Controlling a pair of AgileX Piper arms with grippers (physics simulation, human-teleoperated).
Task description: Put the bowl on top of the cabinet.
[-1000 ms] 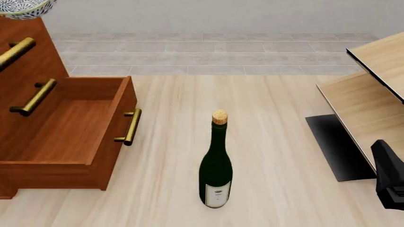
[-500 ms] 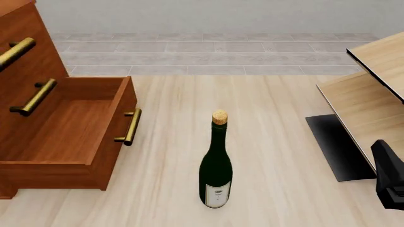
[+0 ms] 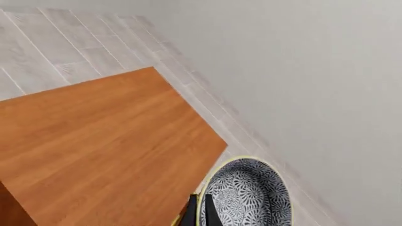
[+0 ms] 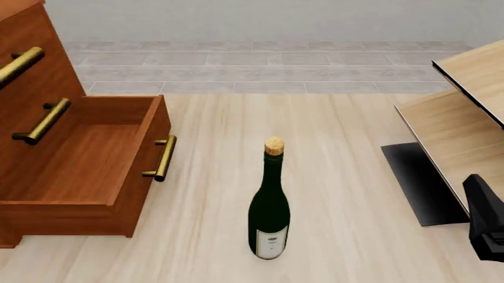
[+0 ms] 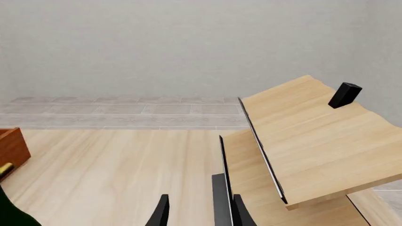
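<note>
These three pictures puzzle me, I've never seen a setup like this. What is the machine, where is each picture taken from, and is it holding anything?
It is a simulated robot with two arms ending in grippers. The front view looks down over a table: a dark green corked bottle stands in the middle, and the reddish cabinet, one drawer pulled open, is on the left. Pale wooden furniture is on the right. The other two pictures come from cameras behind each gripper. The left gripper pinches the rim of the patterned bowl beside the cabinet's top. The right gripper is open and holds nothing.
</note>
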